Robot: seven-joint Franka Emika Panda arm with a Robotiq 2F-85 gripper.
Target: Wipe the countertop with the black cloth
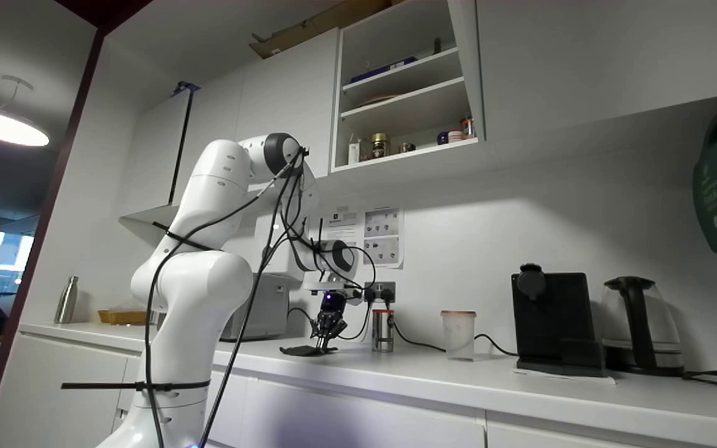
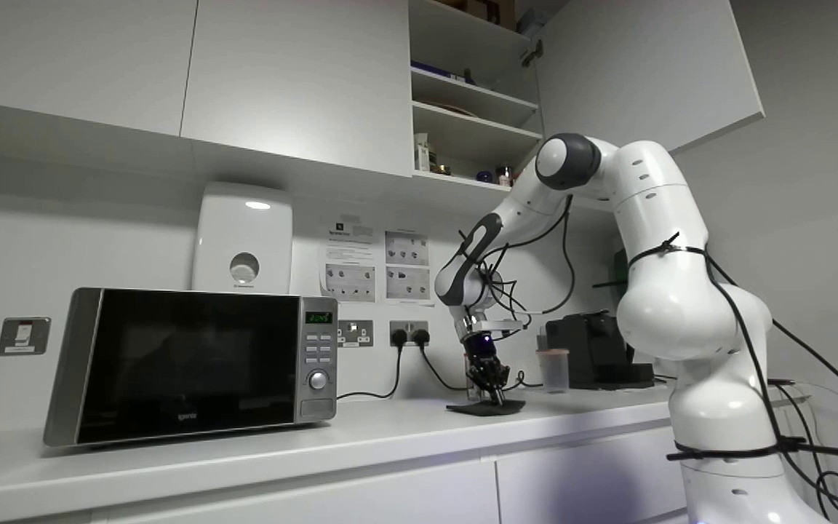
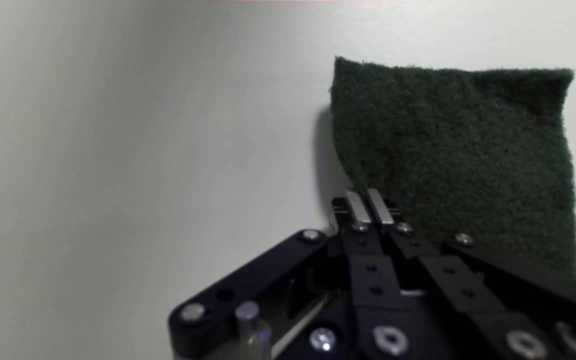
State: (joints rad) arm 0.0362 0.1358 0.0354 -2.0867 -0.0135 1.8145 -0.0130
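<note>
Clearly, your black, metal-tipped gripper (image 3: 366, 202) pinches one side edge of the square, fuzzy black cloth (image 3: 463, 160), which lies on the long, white countertop (image 3: 158, 165). In the wrist view the cloth spreads rightward from your grip, so a leftward stroke should trail it flat; a rightward push may bunch it.

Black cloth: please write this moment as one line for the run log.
gripper: shut on edge of black cloth | black cloth: lying on countertop | wiping progress: cannot tell
</note>
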